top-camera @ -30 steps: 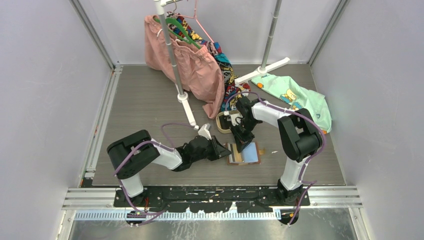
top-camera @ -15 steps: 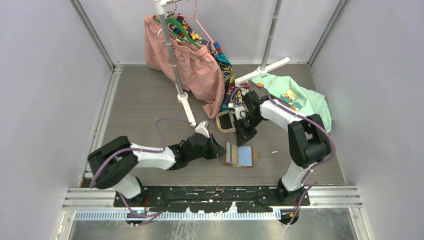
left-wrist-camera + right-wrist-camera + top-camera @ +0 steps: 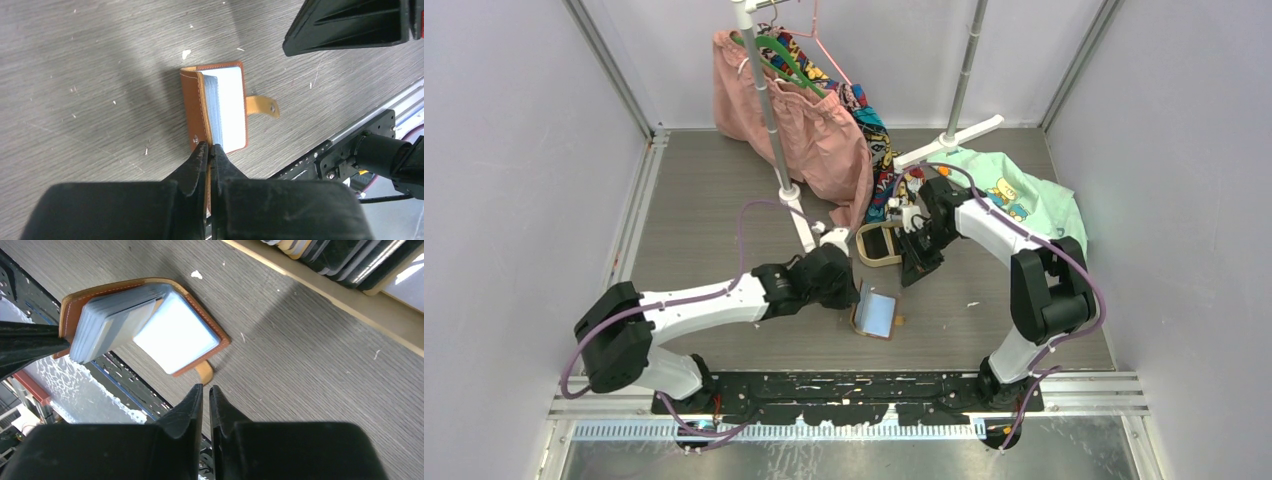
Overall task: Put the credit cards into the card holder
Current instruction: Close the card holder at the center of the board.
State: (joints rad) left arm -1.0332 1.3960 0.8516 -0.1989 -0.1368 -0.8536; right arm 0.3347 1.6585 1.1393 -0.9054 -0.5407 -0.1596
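The card holder (image 3: 876,315) (image 3: 220,110) (image 3: 175,332), tan-brown leather with greyish-blue pockets fanned out, lies half open on the floor with its snap tab sticking out. My left gripper (image 3: 854,298) (image 3: 209,146) is shut on the edge of its leather cover, which stands tilted up. Above and behind the holder, my right gripper (image 3: 915,275) (image 3: 206,387) touches nothing, its jaws a narrow slit apart and empty. Several credit cards (image 3: 345,257), mostly dark, stand in an oval beige tray (image 3: 865,251) (image 3: 325,295) beside the right gripper.
A pink garment (image 3: 809,125) and patterned cloth (image 3: 879,140) hang and pile at the back by two white rack poles (image 3: 774,130). A mint green garment (image 3: 1014,190) lies at the right. The black base rail (image 3: 854,385) runs along the near edge.
My left gripper has shut on the holder's cover, dragged it left and tipped the cover up. My right gripper has drawn back from the holder towards the tray.
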